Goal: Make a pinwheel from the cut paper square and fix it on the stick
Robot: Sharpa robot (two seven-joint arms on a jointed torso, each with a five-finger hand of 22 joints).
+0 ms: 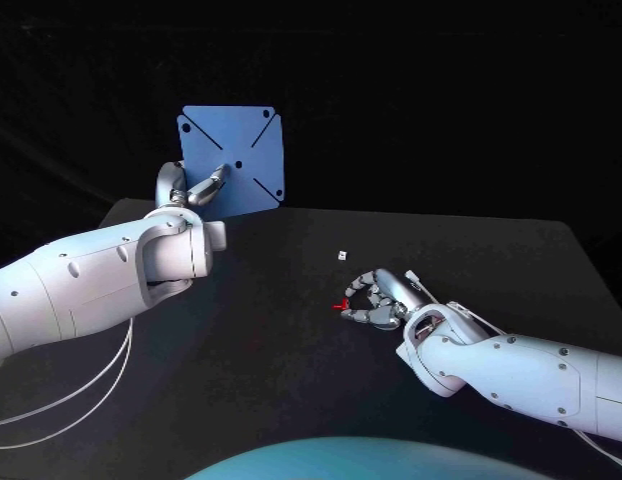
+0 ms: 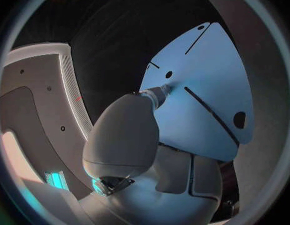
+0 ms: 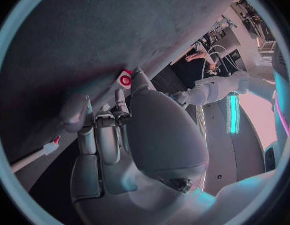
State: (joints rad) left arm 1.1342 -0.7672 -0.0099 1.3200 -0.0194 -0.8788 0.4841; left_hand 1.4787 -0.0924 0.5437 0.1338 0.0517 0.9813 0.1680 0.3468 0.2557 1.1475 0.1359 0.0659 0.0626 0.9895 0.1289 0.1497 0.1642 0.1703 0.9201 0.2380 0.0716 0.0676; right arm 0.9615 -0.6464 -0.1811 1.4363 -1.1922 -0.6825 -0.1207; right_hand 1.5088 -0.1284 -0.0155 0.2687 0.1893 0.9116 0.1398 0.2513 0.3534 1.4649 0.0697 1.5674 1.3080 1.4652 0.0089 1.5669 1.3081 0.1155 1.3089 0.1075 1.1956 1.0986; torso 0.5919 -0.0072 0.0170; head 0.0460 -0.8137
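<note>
Right hand (image 1: 380, 300): above the black table (image 1: 513, 260), near side, right of centre. Fingers curled in and downward, tips above the table surface. A small red piece (image 1: 340, 302) lies at the fingertips. In the right wrist view it reads as a red-and-white round piece (image 3: 125, 79) just off one fingertip. Cannot tell whether the hand (image 3: 151, 135) actually grips it or only touches it.

Stick (image 3: 32, 157): white, thin, with a red bit at its end, lying on the table beside the right hand's fingers. Contact with the fingers cannot be judged.

Small white piece (image 1: 340, 256): alone on the table, beyond the right hand, apart from it, about mid-table.

Left hand (image 1: 189, 190): raised over the far left corner of the table, fingers closed on the cut paper square (image 1: 239, 150), pinching it near the middle of the sheet. In the left wrist view one fingertip of this hand (image 2: 123, 135) meets the sheet (image 2: 201, 85) close to its centre hole.

Paper square: blue, upright, face toward the head camera, slightly tilted. Diagonal slits run in from the corners toward the middle, and dark punched holes sit near the corners. The sheet is flat, with no corner folded in.
</note>
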